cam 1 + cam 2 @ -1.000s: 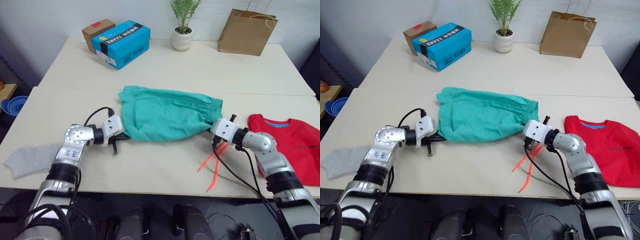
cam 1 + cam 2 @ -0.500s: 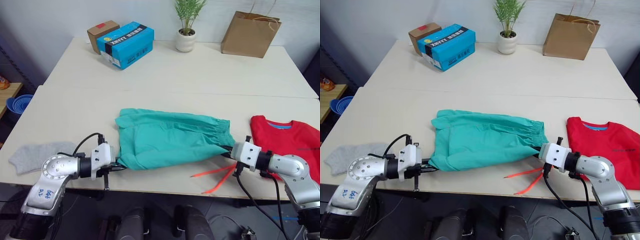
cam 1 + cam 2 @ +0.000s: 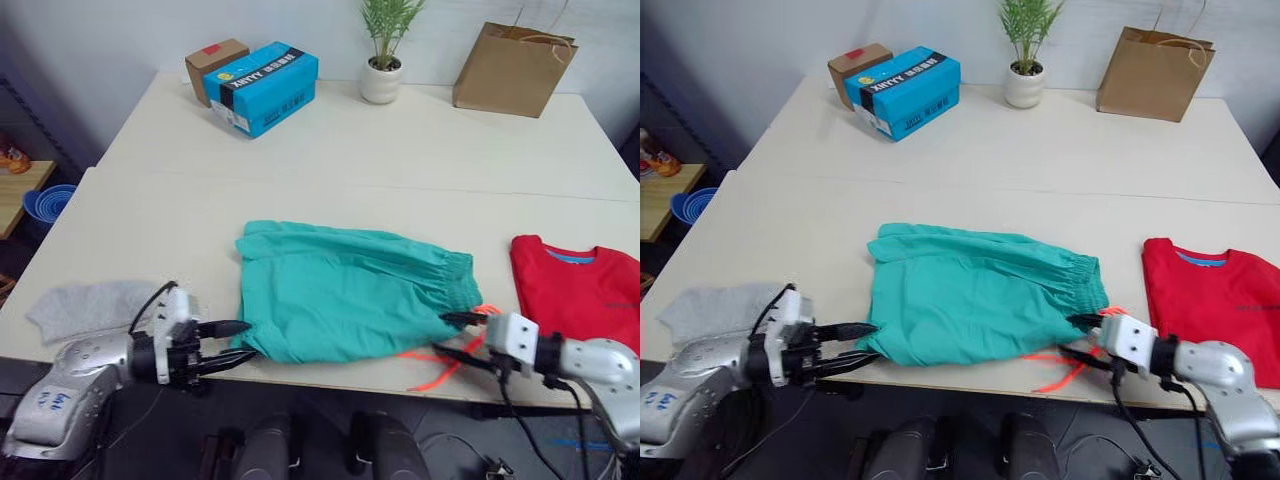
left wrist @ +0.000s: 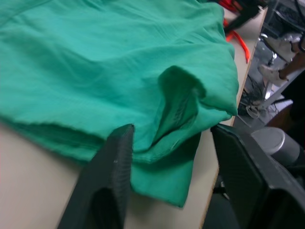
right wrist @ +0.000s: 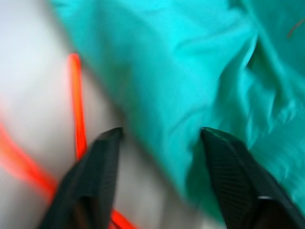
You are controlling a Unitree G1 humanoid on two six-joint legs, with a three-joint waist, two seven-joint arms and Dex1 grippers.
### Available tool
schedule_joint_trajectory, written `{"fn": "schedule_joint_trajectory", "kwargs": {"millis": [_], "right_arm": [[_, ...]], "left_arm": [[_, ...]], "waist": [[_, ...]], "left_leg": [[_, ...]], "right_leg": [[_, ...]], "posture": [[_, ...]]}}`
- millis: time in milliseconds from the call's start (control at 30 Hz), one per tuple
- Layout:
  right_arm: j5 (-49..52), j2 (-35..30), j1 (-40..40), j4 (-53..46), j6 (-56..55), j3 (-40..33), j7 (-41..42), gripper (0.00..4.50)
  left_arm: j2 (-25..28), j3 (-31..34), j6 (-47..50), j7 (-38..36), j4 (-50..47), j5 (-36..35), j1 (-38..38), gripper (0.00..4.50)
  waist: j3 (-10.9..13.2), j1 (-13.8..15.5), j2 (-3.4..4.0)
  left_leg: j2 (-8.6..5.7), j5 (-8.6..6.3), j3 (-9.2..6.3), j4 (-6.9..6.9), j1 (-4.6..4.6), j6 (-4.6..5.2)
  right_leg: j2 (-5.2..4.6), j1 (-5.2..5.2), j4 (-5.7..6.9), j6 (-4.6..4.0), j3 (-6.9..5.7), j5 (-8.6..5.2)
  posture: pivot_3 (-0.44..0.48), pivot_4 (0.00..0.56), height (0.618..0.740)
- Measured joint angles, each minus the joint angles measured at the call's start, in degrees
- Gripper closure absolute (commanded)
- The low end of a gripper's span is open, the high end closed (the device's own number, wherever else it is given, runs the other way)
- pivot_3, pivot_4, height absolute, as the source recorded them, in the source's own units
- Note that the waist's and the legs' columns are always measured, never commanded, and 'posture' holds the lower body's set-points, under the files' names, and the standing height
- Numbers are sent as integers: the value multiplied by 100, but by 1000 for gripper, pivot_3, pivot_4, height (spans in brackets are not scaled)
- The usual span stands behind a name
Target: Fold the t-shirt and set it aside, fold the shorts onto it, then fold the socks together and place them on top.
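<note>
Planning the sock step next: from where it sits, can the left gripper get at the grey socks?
Probably yes. The socks lie in the open on the table, just beside the left arm, with nothing on them. The left gripper is open but points away, at the shorts, so it would have to turn back.

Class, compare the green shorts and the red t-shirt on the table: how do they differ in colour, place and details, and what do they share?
The shorts are teal-green; the t-shirt is bright red. The shorts lie mid-table between the left hand and the right hand, both open; the t-shirt sits apart at the robot's right. The shorts trail an orange drawstring; the t-shirt shows blue inside its neck. Both lie flat near the table's front edge.
</note>
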Motion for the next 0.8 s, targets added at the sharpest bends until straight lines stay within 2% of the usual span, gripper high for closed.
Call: {"fn": "schedule_joint_trajectory", "kwargs": {"millis": [133,167,233,333,400,433,467,600,700,800], "right_arm": [[1002,-263,601,-634,1175,-696,258,1763],[1351,-323,732,-846,1575,-872,301,1942],[1911,-364,768,-1189,2176,-1177,315,2377],[2342,-244,292,-1524,2696,-1233,105,3368],[2289,102,-251,-1767,2761,-976,-181,4083],[2199,324,-467,-1818,2737,-812,-331,4479],[2029,546,-651,-1829,2688,-616,-486,4500],[1012,1541,-1183,-1530,2396,292,-1240,4500],[413,2151,-1303,-1251,2183,736,-1729,4500],[24,2554,-1354,-988,1873,861,-2087,4500]], "left_arm": [[458,551,609,-259,-25,-492,158,1394],[518,684,778,-311,-45,-668,180,1369],[546,923,1074,-364,-49,-1054,120,1364],[169,1107,1367,23,-21,-1668,-764,1963],[-131,1006,1334,367,-44,-1778,-1372,2588],[-271,856,1258,487,-61,-1699,-1549,2951],[-408,648,1159,578,-67,-1554,-1673,3269],[-936,-870,103,655,92,-68,-1866,4494],[-1650,-1511,-462,734,473,452,-1840,4494],[-1813,-1794,-1011,891,1002,1047,-1719,4494]], "waist": [[0,39,2],[1,40,3],[1,38,3],[0,58,2],[-3,67,1],[-4,69,0],[-4,70,-1],[-7,69,-5],[-7,61,-6],[-8,37,-6]], "left_leg": [[2,-7,-3,-3,1,5],[3,-20,-5,-6,1,26],[5,-23,-9,-9,1,25],[4,-18,-16,-9,2,17],[-1,-9,-17,-16,5,3],[-3,5,-14,-19,6,-22],[-7,7,-8,-28,6,-25],[-17,28,17,-55,-2,0],[-8,31,18,-44,-14,4],[0,32,19,-43,-7,1]], "right_leg": [[-1,-3,-1,-8,5,-4],[-1,-4,-2,-12,5,-6],[0,-5,-2,-17,5,-9],[1,-3,-2,-20,4,-9],[1,0,-3,-18,1,-8],[1,-1,-3,-17,1,-8],[1,-4,-5,-16,0,-7],[13,-17,-1,-11,2,-7],[28,-20,-4,-9,3,-6],[33,-19,-6,-9,6,-6]], "posture": [[0,150,740],[0,150,740],[0,150,740],[0,150,740],[0,150,740],[0,150,740],[0,150,740],[0,150,740],[0,150,740],[0,150,740]]}}
